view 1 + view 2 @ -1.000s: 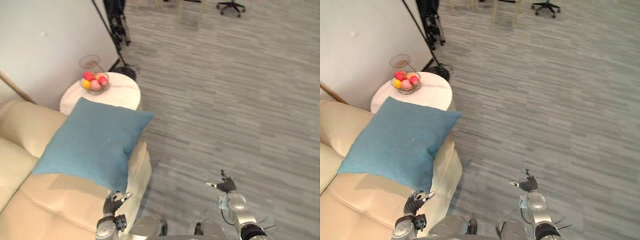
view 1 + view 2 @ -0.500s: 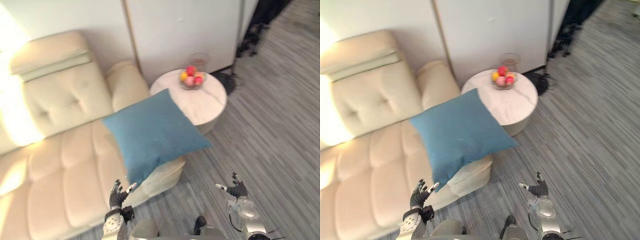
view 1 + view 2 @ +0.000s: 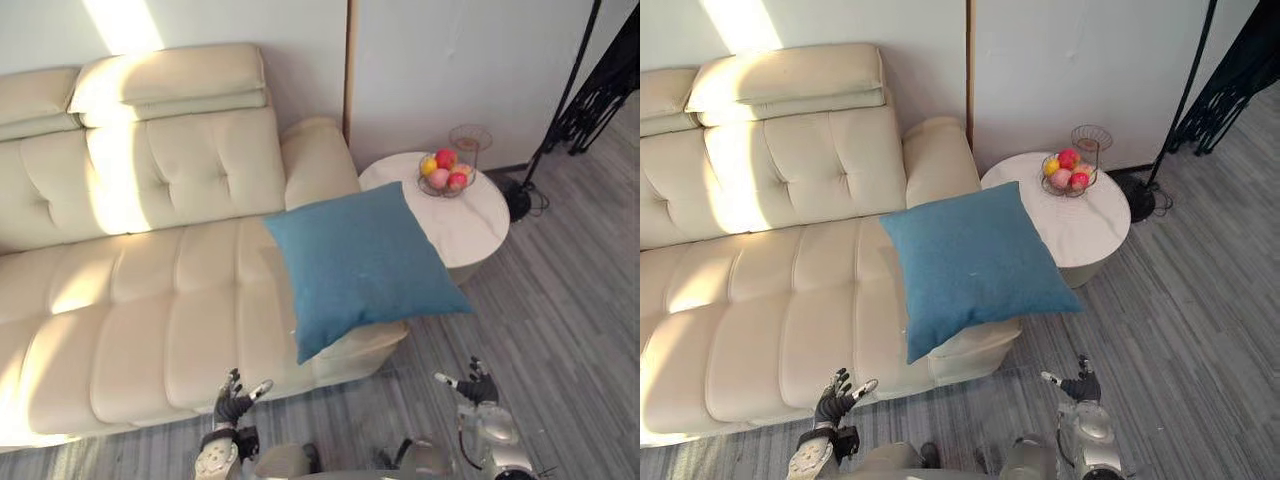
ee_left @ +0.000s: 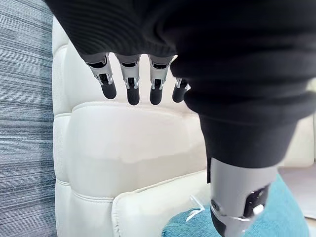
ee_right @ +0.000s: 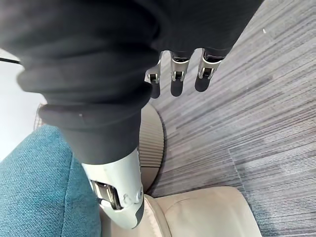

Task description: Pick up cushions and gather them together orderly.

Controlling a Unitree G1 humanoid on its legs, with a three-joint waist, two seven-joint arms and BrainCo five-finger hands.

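The left hand (image 3: 236, 402) and right hand (image 3: 476, 386) wait low, fingers spread and empty, ready to reach. On the sofa (image 3: 150, 250), the blue cushion (image 3: 360, 265) lies across the armrest end, probably overhanging toward the round surface (image 3: 472, 228).

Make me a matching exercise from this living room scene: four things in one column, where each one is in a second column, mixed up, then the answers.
Things:
1. blue cushion
2. fruit bowl
3. left hand
4. right hand

Places:
A. on the round white table
B. open, over the grey floor past the sofa's end
C. lying across the arm of the cream sofa
D. open, low in front of the sofa's seat

Pairs: 1-C, 2-A, 3-D, 4-B.
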